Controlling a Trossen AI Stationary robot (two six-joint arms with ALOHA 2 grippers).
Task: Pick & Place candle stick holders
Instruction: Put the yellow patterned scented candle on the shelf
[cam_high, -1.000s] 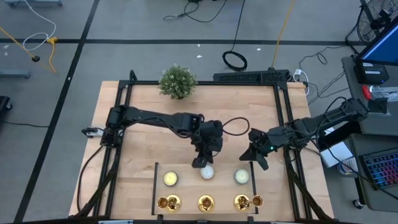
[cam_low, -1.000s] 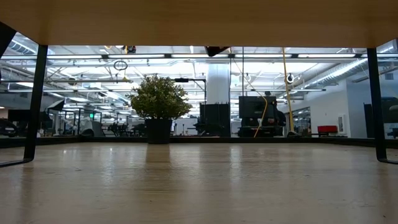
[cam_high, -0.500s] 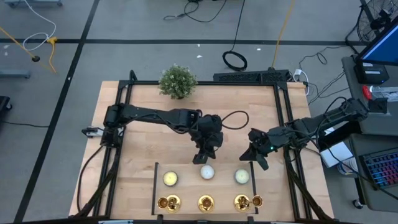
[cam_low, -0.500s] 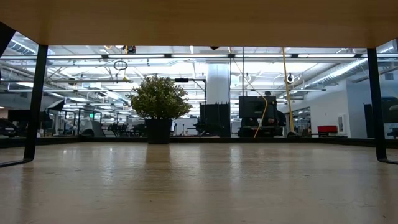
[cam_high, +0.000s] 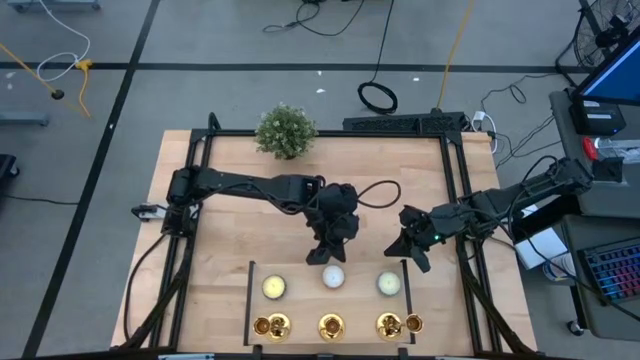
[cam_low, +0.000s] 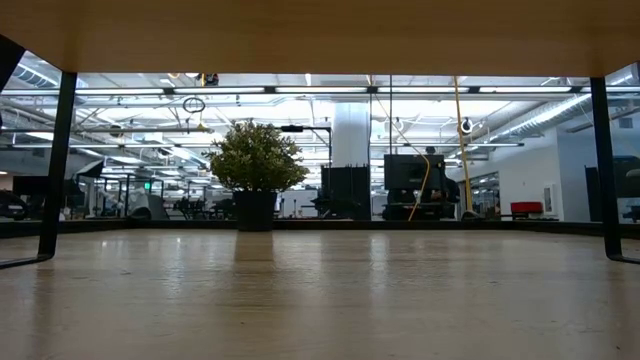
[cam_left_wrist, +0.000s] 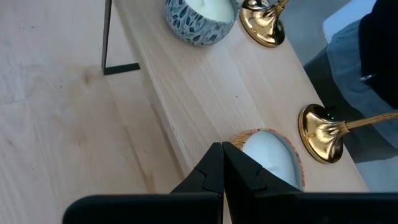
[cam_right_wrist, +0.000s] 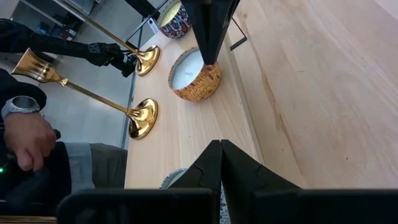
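Approach step: left gripper (cam_high: 326, 256) closed, empty, above middle candle (cam_high: 333, 277); right gripper (cam_high: 412, 252) closed, empty, near right candle (cam_high: 388, 284); three holders (cam_high: 331, 325) on shelf's front edge, untouched; next, open jaws, reach past candles.

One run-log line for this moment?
left pincer: shut, empty, above middle candle | right pincer: shut, empty | candle stick holders: untouched

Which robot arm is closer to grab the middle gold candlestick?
Probably the left. The left gripper, shut, hangs just above the middle candle, in line with the middle candlestick holder. The right gripper, also shut, sits off toward the right-hand holder.
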